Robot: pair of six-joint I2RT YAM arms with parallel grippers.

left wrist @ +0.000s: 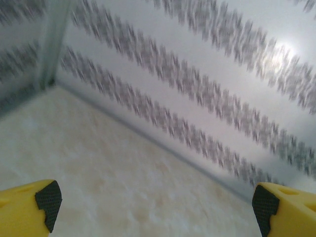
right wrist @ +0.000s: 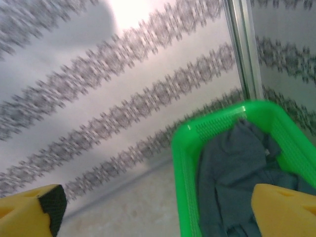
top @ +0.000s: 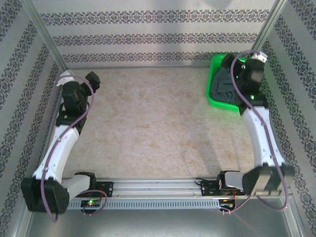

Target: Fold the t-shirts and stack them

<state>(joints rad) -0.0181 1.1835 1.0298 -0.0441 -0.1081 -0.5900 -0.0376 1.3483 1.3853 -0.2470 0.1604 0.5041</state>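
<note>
Right gripper (right wrist: 158, 210) spread wide, empty, above t-shirt (right wrist: 232, 168) in green basket (right wrist: 185, 148)

The t-shirt (top: 220, 88) is plain dark slate-grey soft cloth with no print to be seen. It lies crumpled and unfolded inside the green basket (top: 210, 97), which stands at the far right corner of the worktop (top: 148, 123). From the right wrist view the cloth (right wrist: 232, 168) shows in loose folds and creases, bunched against the basket's (right wrist: 185, 163) walls. Its sleeves and neck cannot be told apart.
</note>
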